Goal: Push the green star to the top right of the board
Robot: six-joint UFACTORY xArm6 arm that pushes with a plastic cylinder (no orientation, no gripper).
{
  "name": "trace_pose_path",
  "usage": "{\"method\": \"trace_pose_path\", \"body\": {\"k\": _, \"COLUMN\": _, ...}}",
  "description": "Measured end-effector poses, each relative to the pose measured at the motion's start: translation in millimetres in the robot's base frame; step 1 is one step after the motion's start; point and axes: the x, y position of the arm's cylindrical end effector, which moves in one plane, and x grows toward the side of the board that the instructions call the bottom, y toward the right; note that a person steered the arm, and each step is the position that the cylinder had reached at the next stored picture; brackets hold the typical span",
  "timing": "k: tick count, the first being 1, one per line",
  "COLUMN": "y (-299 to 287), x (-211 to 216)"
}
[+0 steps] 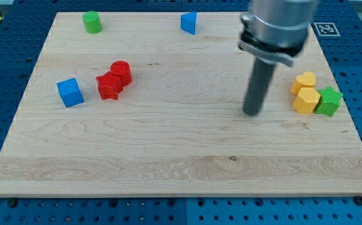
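The green star (pixel 329 101) lies near the board's right edge, at mid-height, touching the right side of a yellow hexagon block (pixel 306 100). A yellow heart block (pixel 304 81) sits just above the hexagon. My tip (pixel 252 113) rests on the board to the left of this group, about a block's width from the yellow hexagon and apart from all blocks. The rod rises from the tip toward the view's top, into the grey arm body.
A green cylinder (pixel 92 22) sits at the top left. A blue triangular block (pixel 189 22) sits at the top middle. A blue cube (pixel 70 92) is at the left, with a red star (pixel 109 86) and red cylinder (pixel 121 72) touching beside it. The wooden board (pixel 168 162) lies on a blue pegboard.
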Motion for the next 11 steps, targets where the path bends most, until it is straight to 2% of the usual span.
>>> {"method": "trace_pose_path", "body": {"k": 1, "y": 92.5, "x": 42.0}}
{"method": "trace_pose_path", "body": {"k": 2, "y": 182.0, "x": 51.4}}
{"method": "trace_pose_path", "body": {"k": 3, "y": 194.2, "x": 34.7}}
{"method": "trace_pose_path", "body": {"k": 4, "y": 147.2, "x": 26.1}}
{"method": "trace_pose_path", "body": {"k": 5, "y": 131.5, "x": 7.0}}
{"method": "trace_pose_path", "body": {"k": 6, "y": 135.9, "x": -27.3}}
{"method": "trace_pose_path", "body": {"k": 8, "y": 135.8, "x": -30.6}}
{"method": "trace_pose_path", "body": {"k": 11, "y": 139.2, "x": -82.0}}
